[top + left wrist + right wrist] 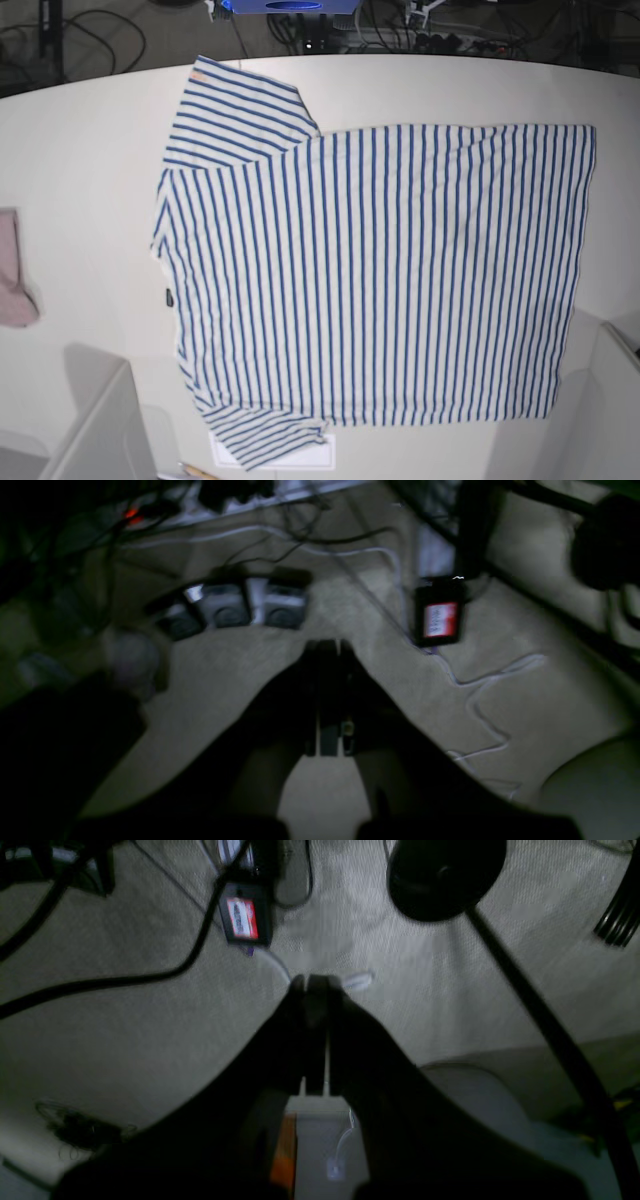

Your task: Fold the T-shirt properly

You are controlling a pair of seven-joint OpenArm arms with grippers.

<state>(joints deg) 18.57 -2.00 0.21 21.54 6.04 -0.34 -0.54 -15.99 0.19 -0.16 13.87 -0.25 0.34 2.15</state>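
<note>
1. Blue-striped white T-shirt [380, 280] lies spread flat on the pale table [90, 150], sleeves toward the left of the base view (orange mark on the upper sleeve).
2. Pinkish cloth [12, 270] sits at the table's left edge, well apart.
3. Left gripper [327, 647] and right gripper [312, 982]: jaws clenched, empty, over carpeted floor [125, 1040].

left hand [330, 650] closed, right hand [312, 985] closed, both empty

This looks like a robotics lab or test room. A white table [80, 130] stands over carpeted floor [350, 610] strewn with cables [480, 690], a power strip [260, 500], foot pedals [235, 607] and a labelled black power adapter [439, 612].
</note>
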